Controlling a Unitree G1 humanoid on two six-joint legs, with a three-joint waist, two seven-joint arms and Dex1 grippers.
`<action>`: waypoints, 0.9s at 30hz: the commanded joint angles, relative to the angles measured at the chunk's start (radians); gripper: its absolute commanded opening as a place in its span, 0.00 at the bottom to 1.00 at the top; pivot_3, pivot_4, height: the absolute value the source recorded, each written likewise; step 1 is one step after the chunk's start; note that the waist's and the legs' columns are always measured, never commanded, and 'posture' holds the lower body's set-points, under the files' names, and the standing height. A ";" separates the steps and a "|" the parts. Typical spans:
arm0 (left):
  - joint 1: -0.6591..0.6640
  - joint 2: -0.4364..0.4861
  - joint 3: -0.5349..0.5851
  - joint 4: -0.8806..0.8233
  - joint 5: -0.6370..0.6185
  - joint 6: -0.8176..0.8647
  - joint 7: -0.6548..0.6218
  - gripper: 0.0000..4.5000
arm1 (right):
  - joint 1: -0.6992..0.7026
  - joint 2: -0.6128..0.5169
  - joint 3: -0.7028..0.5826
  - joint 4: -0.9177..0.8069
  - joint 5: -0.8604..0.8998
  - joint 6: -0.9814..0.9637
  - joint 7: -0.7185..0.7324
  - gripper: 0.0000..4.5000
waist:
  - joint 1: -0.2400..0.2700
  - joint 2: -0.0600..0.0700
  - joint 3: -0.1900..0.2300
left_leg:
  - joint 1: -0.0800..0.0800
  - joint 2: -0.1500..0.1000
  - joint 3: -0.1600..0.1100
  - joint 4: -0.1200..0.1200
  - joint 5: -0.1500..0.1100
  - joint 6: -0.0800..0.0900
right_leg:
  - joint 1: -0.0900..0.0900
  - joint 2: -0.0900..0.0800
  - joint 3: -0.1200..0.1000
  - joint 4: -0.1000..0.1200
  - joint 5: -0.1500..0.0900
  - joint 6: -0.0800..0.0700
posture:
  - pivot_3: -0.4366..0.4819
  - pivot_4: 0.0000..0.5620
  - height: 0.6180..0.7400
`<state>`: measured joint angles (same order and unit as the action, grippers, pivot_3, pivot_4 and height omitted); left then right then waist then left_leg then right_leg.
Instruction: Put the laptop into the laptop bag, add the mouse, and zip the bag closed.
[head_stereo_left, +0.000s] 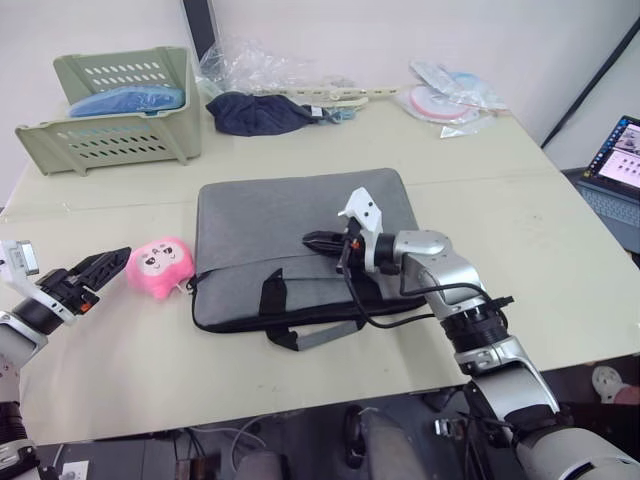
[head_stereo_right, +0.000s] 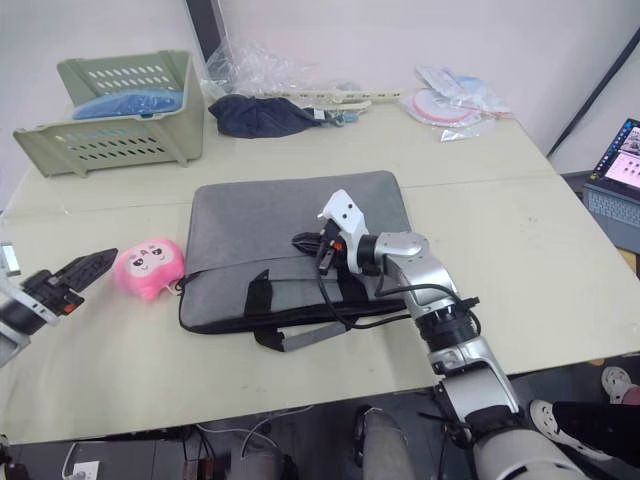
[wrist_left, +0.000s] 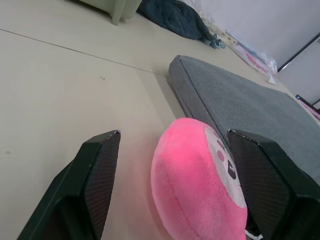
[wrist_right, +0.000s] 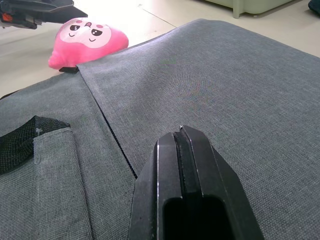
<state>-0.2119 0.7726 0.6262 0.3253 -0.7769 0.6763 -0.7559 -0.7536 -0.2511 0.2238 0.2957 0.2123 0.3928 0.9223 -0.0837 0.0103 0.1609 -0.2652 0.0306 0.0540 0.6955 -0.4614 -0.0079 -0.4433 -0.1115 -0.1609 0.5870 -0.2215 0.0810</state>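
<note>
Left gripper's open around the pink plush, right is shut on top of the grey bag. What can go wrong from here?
1. The open left gripper brackets the round pink plush toy, which is not the mouse. If it closes, it grips the toy tied to the bag's zip, a fitting pull for zipping.
2. The shut right gripper sits over the flat grey fabric laptop bag. Sliding could snag the black strap handles or drag the bag.
3. The plush lies against the bag's edge; lifting it may nudge the bag.

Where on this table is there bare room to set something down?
The widest bare patch lies right of the bag, out to the table's right edge. Another strip runs along the near edge, in front of the bag's handles. A smaller gap sits between the green basket and the pink toy. The far edge is crowded with dark cloth and plastic packets.
</note>
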 joint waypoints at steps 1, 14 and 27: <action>-0.001 0.001 -0.012 -0.043 0.003 0.008 -0.005 0.82 | 0.066 -0.006 0.056 0.060 -0.035 0.061 0.013 0.02 | 0.000 0.000 0.000 | 0.000 0.000 0.000 0.000 0.000 0.000 | 0.000 0.000 0.000 0.000 0.000 0.000 | 0.48 0.27 1.00; 0.027 -0.055 -0.079 -0.111 -0.004 0.065 -0.011 0.82 | 0.066 -0.005 0.053 0.062 -0.034 0.065 0.008 0.02 | 0.001 0.000 -0.001 | 0.000 0.000 0.000 0.000 0.000 0.000 | 0.000 0.000 0.000 0.000 0.000 0.000 | 0.48 0.27 1.00; 0.058 -0.052 -0.085 -0.110 0.010 0.077 -0.008 0.19 | 0.064 -0.003 0.051 0.069 -0.034 0.065 0.005 0.00 | 0.001 0.000 -0.001 | 0.000 0.000 0.000 0.000 0.000 0.000 | 0.000 0.000 0.000 0.000 0.000 0.000 | 0.48 0.27 1.00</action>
<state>-0.1809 0.7114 0.5408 0.2474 -0.7725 0.7427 -0.7545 -0.7537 -0.2507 0.2236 0.2965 0.2123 0.3928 0.9198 -0.0822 0.0107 0.1595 -0.2652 0.0306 0.0538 0.6957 -0.4615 -0.0079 -0.4432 -0.1120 -0.1606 0.5870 -0.2215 0.0810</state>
